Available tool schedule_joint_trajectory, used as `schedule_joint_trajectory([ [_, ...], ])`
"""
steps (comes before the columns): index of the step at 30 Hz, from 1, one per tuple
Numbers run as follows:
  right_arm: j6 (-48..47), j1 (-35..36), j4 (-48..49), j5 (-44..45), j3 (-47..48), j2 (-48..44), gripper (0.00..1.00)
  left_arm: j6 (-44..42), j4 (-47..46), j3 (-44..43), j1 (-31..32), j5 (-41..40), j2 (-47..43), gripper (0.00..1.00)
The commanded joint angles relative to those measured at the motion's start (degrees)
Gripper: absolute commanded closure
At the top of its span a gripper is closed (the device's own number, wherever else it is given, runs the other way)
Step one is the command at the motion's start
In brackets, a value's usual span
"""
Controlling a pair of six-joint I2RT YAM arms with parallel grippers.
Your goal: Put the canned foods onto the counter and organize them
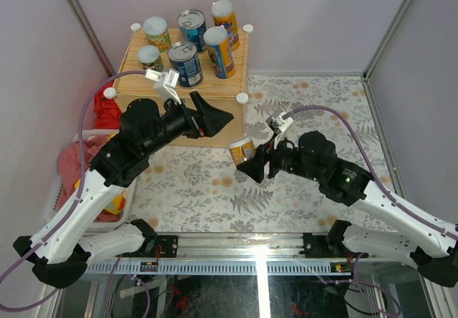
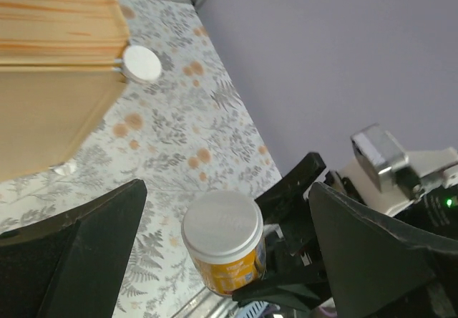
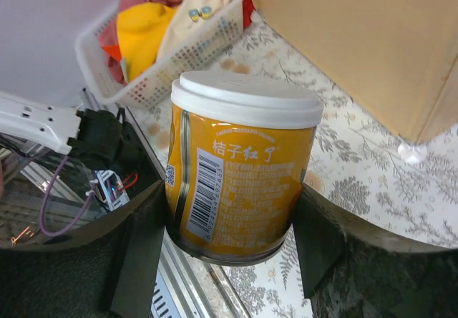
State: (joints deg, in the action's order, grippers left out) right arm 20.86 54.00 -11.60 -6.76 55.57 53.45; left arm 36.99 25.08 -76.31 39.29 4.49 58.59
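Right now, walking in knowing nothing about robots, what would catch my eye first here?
Probably the orange can pinched in the right gripper, just in front of the wooden counter. Next come the six cans standing in two rows on top of that counter, with the left gripper gaping open at its front edge. A white basket of bright clothes sits beside the left arm.

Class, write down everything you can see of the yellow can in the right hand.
The yellow can is a short cylinder with a white lid, glossy orange-yellow label, white Chinese characters and a barcode. It is tipped well over, clamped at its sides by the right hand, over the floral mat, in front of the counter, apart from it.
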Motion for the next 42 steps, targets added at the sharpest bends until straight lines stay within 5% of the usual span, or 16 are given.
schedule_joint_trajectory([
  [1, -2.56, 0.35, 4.88, -2.63, 6.04, -0.18, 0.86, 4.59, -5.10, 1.54, 0.19, 9.42, -0.29, 0.03],
  [21, -4.70, 0.32, 8.80, -2.07, 10.36, 1.78, 0.87, 12.51, -20.99, 13.52, 0.18, 17.66, -2.88, 0.02],
  [42, -3.57, 0.37, 11.23, -3.35, 11.85, 4.42, 0.88, 10.74, -23.32, 16.43, 0.26, 16.87, -3.73, 0.08],
])
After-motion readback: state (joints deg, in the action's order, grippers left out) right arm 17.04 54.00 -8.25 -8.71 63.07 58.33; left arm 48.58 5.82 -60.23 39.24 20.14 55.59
